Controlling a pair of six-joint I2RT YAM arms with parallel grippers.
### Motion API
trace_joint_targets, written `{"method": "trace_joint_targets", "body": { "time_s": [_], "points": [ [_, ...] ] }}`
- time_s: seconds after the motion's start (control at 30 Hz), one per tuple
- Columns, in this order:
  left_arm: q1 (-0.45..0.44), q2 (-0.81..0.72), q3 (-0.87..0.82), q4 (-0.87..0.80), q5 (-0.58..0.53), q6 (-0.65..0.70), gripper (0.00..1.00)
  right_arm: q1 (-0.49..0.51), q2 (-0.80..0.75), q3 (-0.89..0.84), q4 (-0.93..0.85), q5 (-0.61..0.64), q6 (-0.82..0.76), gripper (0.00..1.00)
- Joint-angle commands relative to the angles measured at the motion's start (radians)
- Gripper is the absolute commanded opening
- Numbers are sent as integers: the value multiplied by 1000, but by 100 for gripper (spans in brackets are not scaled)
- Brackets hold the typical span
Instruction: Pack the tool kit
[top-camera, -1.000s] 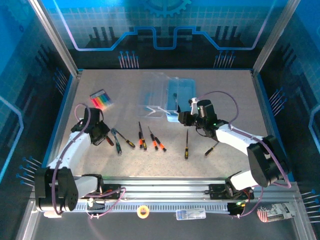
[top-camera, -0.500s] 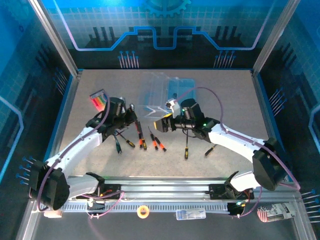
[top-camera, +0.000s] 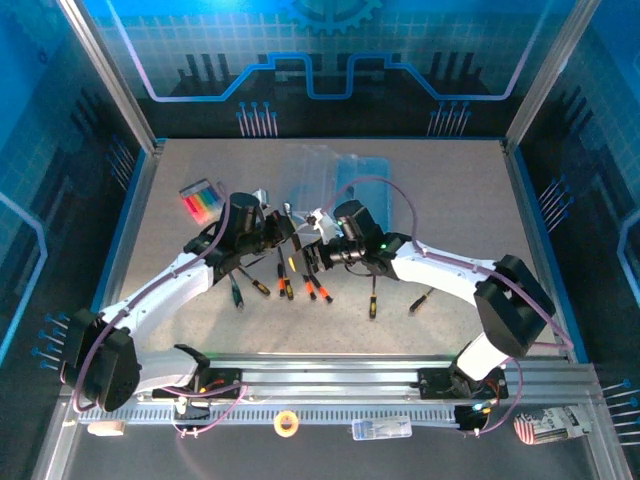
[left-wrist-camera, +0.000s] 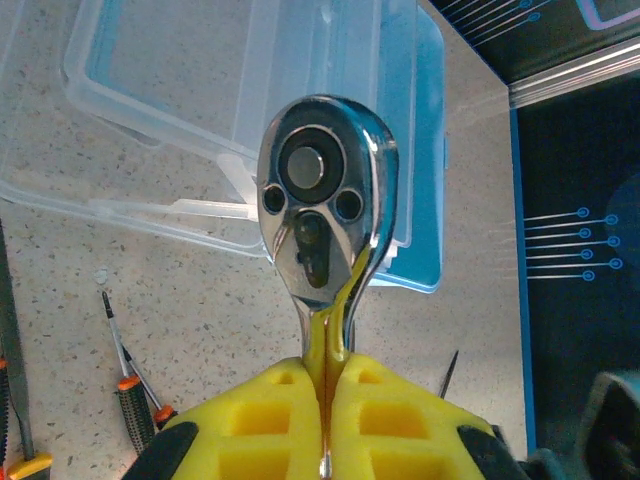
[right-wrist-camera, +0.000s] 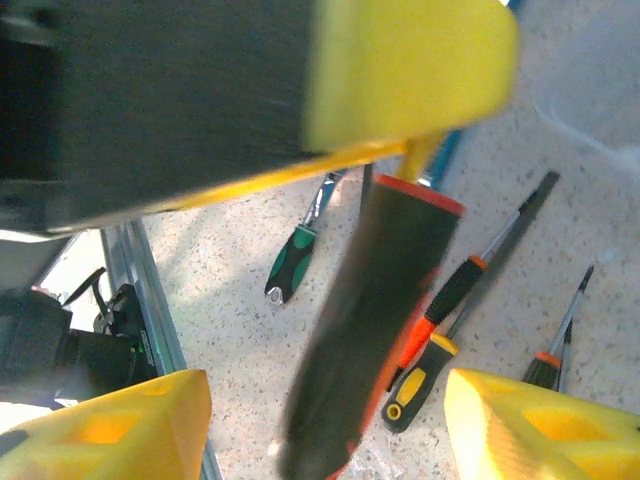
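The table (top-camera: 450, 190) is walled by blue panels at the back and both sides, with a metal rail (top-camera: 330, 385) along the near edge. Its far right and far left corners lie bare, giving open room there, while the middle is crowded. A clear case (top-camera: 318, 180) with a blue part (top-camera: 372, 178) beside it sits toward the back centre. From the left wrist, the speckled table shows through the case's see-through floor (left-wrist-camera: 170, 60). A pack of bright coloured pieces (top-camera: 200, 201) lies well apart to the left. Screwdrivers (top-camera: 284, 277) are strewn in front of the case, and a green-handled tool (top-camera: 237, 291) lies at their left end. The two arms meet just in front of the case. The left gripper (top-camera: 285, 228) has its jaws clamped on the shank of the ratchet (left-wrist-camera: 325, 200), whose chrome head hangs over the near rim of the case. The right gripper (right-wrist-camera: 325, 400) has its jaws spread wide, one yellow finger (right-wrist-camera: 110, 425) on each side of the ratchet's black-and-red handle (right-wrist-camera: 380, 310). The handle is blurred, and I cannot tell whether it touches either finger.
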Motion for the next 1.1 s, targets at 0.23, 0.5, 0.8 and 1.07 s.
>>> {"method": "trace_joint_targets", "body": {
  "time_s": [0.23, 0.5, 0.8, 1.07],
  "points": [
    [-9, -62, -70, 51, 27, 14, 0, 14, 67, 66, 25, 9, 79, 47],
    [-9, -60, -83, 59, 28, 23, 0, 17, 99, 101, -5, 14, 76, 34],
    [-9, -45, -86, 82, 27, 24, 0, 29, 125, 117, -16, 29, 77, 18],
    [-7, -46, -95, 90, 7, 25, 10, 30, 122, 121, -18, 30, 77, 9]
  ]
}}
